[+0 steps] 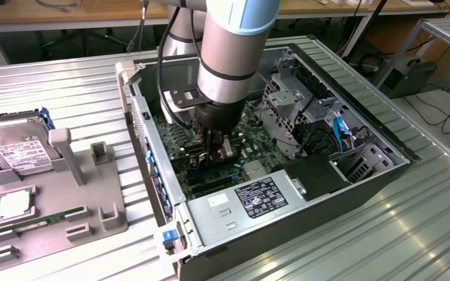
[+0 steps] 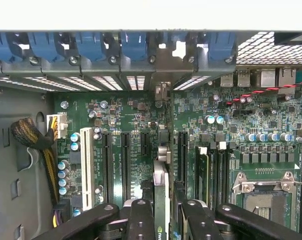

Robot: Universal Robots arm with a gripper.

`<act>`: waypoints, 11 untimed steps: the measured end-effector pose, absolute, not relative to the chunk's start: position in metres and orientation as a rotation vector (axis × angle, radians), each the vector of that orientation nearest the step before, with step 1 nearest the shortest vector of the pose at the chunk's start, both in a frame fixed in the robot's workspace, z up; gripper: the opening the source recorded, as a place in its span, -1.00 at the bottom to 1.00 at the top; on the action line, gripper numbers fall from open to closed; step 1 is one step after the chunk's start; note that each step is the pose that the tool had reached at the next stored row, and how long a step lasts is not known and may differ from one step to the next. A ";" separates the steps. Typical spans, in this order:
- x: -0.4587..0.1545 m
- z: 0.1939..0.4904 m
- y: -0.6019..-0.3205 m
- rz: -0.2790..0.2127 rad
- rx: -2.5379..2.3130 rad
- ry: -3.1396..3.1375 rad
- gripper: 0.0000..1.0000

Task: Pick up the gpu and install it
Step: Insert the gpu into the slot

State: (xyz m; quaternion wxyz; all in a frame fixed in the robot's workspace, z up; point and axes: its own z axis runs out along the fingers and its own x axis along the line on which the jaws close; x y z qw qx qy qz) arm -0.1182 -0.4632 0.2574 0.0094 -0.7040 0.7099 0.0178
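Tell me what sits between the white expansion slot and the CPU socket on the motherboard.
In the wrist view, between the white slot and the CPU socket stand black expansion slots, the gpu held edge-on by the end effector, and memory slots.

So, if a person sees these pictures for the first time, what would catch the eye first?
Probably the big silver robot arm reaching down into the open computer case. There the gripper holds the gpu on edge over the green motherboard. At the exterior view's left, a hard drive lies in a grey holder.
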 end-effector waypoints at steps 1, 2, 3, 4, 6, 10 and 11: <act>-0.118 0.257 -0.463 0.056 -2.199 2.217 -0.47; -0.118 0.257 -0.463 0.056 -2.199 2.217 -0.47; -0.118 0.257 -0.463 0.056 -2.199 2.217 -0.47; -0.118 0.257 -0.463 0.056 -2.199 2.217 -0.47; -0.118 0.257 -0.463 0.056 -2.199 2.217 -0.47; -0.118 0.257 -0.463 0.056 -2.198 2.217 -0.44; -0.118 0.257 -0.463 0.056 -2.198 2.217 -0.44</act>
